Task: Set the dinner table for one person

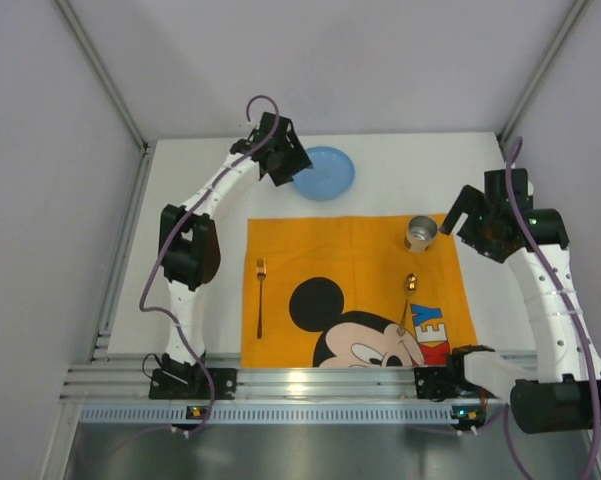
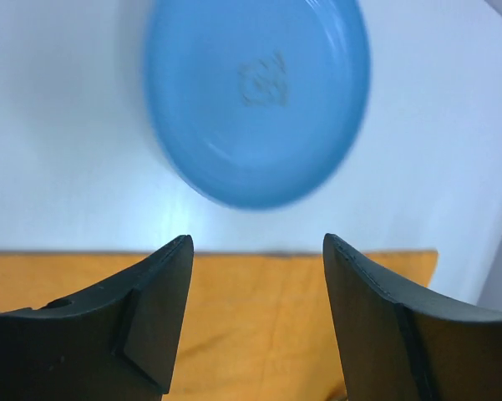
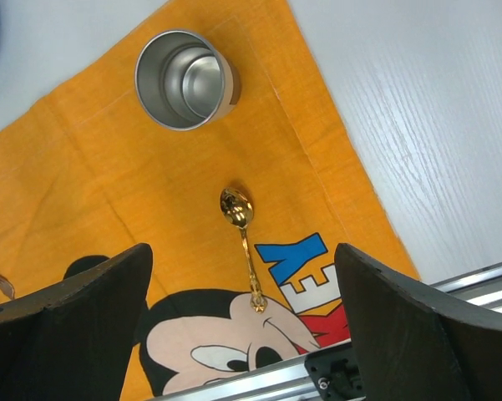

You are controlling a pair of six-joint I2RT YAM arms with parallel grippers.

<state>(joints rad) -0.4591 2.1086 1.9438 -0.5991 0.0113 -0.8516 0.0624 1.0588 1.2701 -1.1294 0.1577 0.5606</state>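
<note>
**A:** Looking at the place setting, how much of it is done?

**B:** Most of it, I'd say. The orange placemat (image 1: 360,290) lies flat on the white surface (image 1: 430,165), at its near edge. What looks like a fork (image 1: 260,295) lies on the mat's left side, the gold spoon (image 3: 242,242) on its right, and the steel cup (image 3: 184,79) stands upright at the far right corner.

**A:** And the plate?

**B:** That seems to be the remaining piece. The blue plate (image 2: 259,100) sits on the bare surface just beyond the mat's far edge, and the middle of the mat is vacant.

**A:** Is either arm carrying anything?

**B:** No. The left fingers (image 2: 163,309) are spread wide and hold nothing, poised by the plate's near rim. The right fingers (image 3: 75,317) are parted too, also holding nothing, up near the steel cup.
</note>
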